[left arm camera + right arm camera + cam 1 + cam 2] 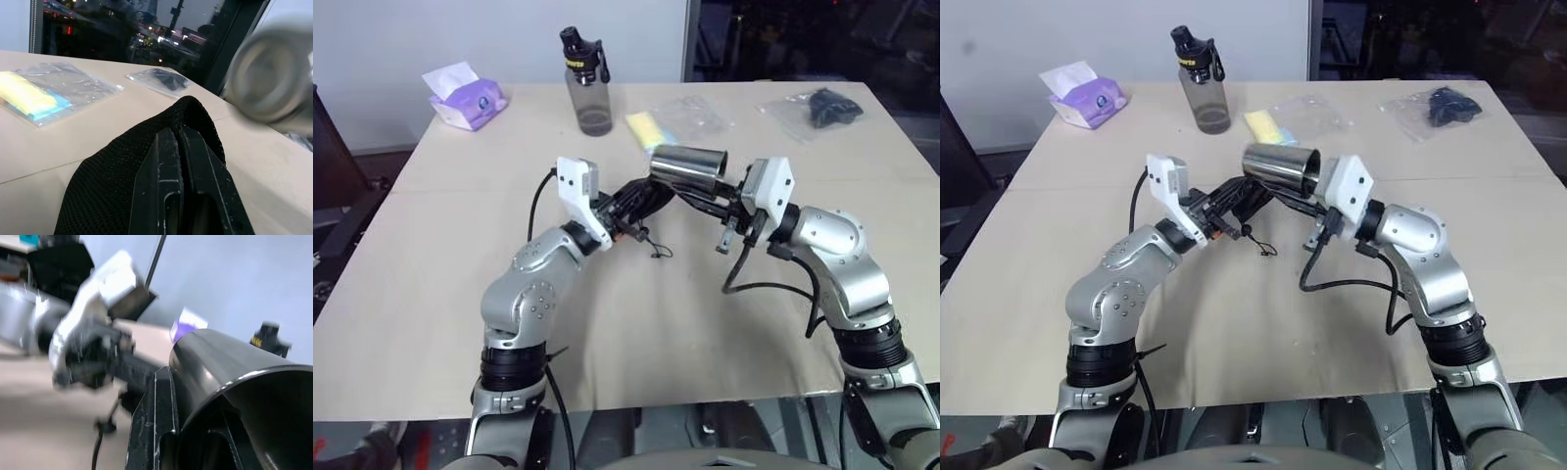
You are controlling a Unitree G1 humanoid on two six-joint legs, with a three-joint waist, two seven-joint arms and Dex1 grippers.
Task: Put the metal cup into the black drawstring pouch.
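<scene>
Your right gripper (732, 199) clamps the cup (688, 164) on its side above mid-table, at the pouch's (641, 200) two o'clock, but your left gripper (182, 147) pinches that pouch shut, so the cup could jam against its mouth.

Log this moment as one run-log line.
left hand: shut on black drawstring pouch | right hand: shut on metal cup, held sideways above table | cup not yet in pouch

The water bottle (587, 83) standing at the far side of the counter (431, 274) is showing a small yellow mark on its black cap, but the lettering is too small for reading. Nothing else is legible.
</scene>
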